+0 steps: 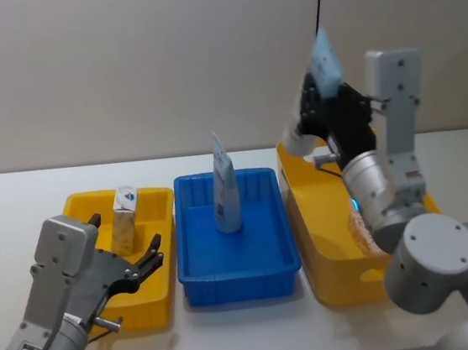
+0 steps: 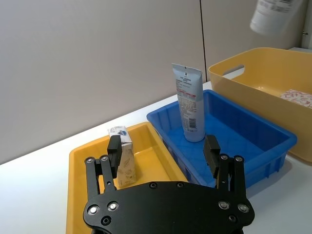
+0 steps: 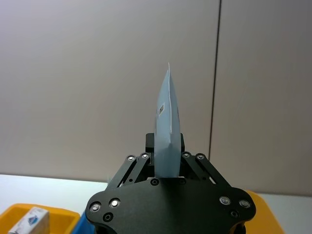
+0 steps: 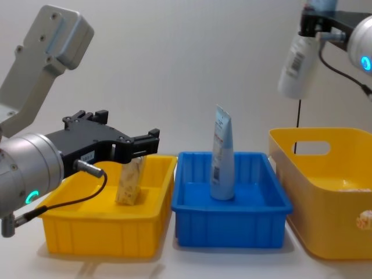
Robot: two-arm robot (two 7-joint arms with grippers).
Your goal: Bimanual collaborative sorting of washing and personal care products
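- The white worktop (image 1: pixel 253 342) carries three bins in a row.
- A small yellow bin (image 1: pixel 160 306) sits on the left.
- A blue bin (image 1: pixel 237 272) sits in the middle.
- A taller yellow bin (image 1: pixel 328 257) stands on the right.

Plain beige wall (image 1: pixel 120 70) behind white table (image 1: pixel 253 342).

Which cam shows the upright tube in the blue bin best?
Left wrist view: the pale-blue upright tube shows near and unblocked, label facing, standing on its cap in the blue bin. Head and chest views show it edge-on.
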